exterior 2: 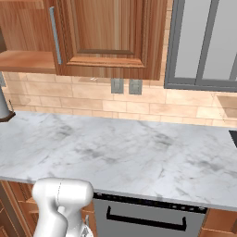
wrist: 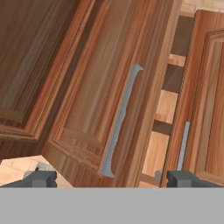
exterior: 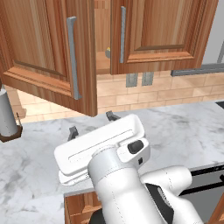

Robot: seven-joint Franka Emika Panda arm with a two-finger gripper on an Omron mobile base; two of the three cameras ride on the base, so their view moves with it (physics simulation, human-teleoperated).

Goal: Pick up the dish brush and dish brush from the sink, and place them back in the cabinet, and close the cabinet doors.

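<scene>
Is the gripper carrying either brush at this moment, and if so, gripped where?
Nothing is held: the gripper is open, its fingertips wide apart and bare, facing the cabinet doors.

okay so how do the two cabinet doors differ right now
The left door is swung out toward the robot, while the right door is closed. In the left base view the left door's handle looks longer and nearer than the right door's handle. Both are reddish-brown panelled wood with vertical silver bars.

The cabinet [exterior: 103,35] hangs on the far wall, reddish-brown wood. Of its cabinet doors [exterior: 48,48], the left stands open and the right is closed, each with a long vertical silver bar handle [exterior: 73,57].
</scene>
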